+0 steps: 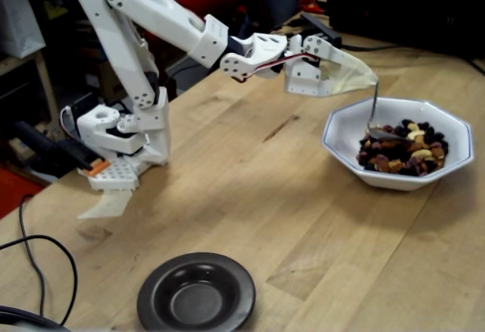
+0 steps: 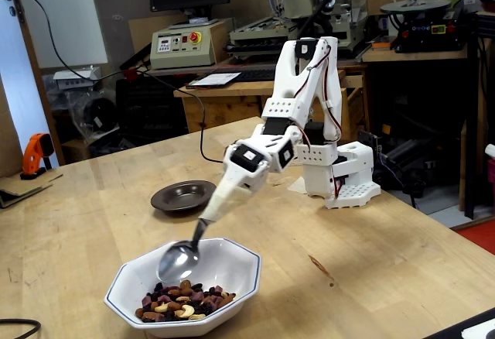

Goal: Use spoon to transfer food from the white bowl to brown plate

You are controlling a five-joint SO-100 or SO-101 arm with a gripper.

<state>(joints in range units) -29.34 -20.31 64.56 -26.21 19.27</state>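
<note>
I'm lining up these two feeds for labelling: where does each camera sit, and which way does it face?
A fixed view: raised, beside the table, looking down across it; arm base left, hand reaching right to the white bowl, brown plate nearest.
A fixed view: lower, at the bowl's end, facing the base and workshop; bowl nearest, plate behind.
Shared: whole arm, spoon over the food, bowl, plate.

spoon [image 1: 377, 123] in tool [image 1: 362, 79] over food [image 1: 402, 149], white bowl [image 1: 342, 130]

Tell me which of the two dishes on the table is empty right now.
The brown plate, the small dark round one: its sunken centre is bare. The white bowl is octagonal and holds the food.
</note>
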